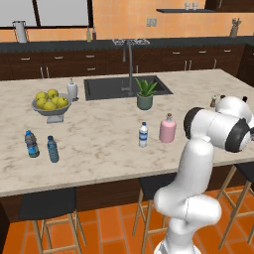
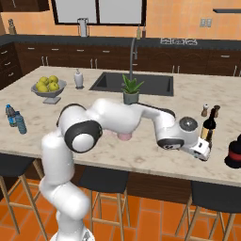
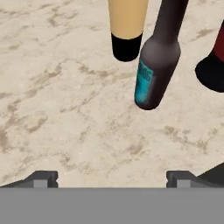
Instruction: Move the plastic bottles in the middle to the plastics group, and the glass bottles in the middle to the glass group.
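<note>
Spread wide and empty, the gripper (image 3: 111,177) is seen in the hand view, its two fingertips apart at the bottom, with the slim dark bottle (image 3: 155,72) with a teal label set free on the counter (image 3: 65,109) just ahead. Behind it, the cream-labelled wine bottle (image 3: 127,26) is seen close by.

From the right base view, the gripper (image 2: 201,151) is placed near the counter's front right edge, just beside the slim dark bottle (image 2: 207,126). One of the two glass bottles is thus judged delivered to the glass group.

From the left base view, two middle bottles are counted near the front edge: one blue-capped water bottle (image 1: 143,134) and one pink bottle (image 1: 167,128), both left to be moved. Toward the front left corner, two blue-capped water bottles (image 1: 31,144) are counted as the plastics group.
</note>
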You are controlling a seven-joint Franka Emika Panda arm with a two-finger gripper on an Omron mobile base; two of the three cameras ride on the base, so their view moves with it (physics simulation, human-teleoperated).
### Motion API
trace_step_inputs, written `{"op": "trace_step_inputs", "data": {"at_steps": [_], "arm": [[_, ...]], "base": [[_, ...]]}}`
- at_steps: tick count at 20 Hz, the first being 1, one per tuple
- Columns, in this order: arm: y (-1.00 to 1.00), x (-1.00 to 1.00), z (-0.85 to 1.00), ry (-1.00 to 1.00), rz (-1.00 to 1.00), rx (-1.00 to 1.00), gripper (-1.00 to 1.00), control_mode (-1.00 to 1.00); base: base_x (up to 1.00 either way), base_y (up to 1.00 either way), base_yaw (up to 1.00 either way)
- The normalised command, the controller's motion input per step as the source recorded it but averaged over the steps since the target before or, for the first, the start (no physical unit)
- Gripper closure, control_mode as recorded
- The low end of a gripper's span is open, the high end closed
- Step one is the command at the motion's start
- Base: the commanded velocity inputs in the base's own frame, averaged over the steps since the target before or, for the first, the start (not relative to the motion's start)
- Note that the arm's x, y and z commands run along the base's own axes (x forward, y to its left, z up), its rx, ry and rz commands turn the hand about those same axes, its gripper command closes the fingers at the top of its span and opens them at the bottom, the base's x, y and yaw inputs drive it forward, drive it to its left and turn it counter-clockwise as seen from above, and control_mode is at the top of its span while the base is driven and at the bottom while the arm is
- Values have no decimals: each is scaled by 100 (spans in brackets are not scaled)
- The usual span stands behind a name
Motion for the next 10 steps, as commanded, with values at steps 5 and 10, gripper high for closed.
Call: {"op": "trace_step_inputs", "data": {"at_steps": [5,10], "arm": [[97,-41,74,9,4,-7,-100,-100],[72,-11,100,3,20,-3,-100,-100]], "base": [[0,0,0],[0,0,0]]}}
